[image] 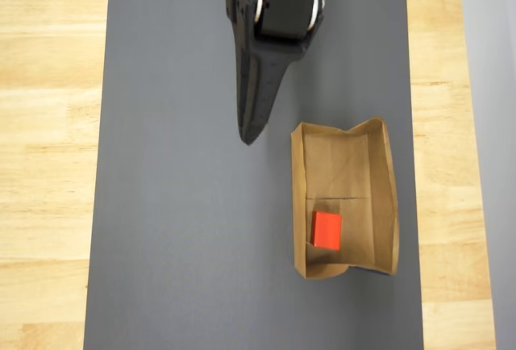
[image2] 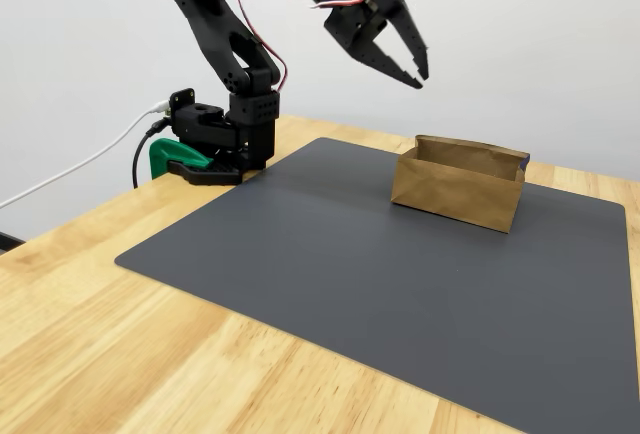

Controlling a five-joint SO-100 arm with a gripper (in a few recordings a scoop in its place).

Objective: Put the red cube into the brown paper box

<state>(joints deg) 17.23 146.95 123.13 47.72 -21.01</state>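
Red cube (image: 326,230) lying on the floor of the brown paper box (image: 384,197), near its lower end in the overhead view; gripper (image2: 414,75) raised clear, jaws slightly apart and empty; risk: a low sweep could snag the light box.

overhead straight down (other: low side-on)

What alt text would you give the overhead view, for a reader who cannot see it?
The red cube lies inside the brown paper box, just below its fold line, on a grey mat over a wooden table. The black gripper points down the picture, left of the box and apart from it.
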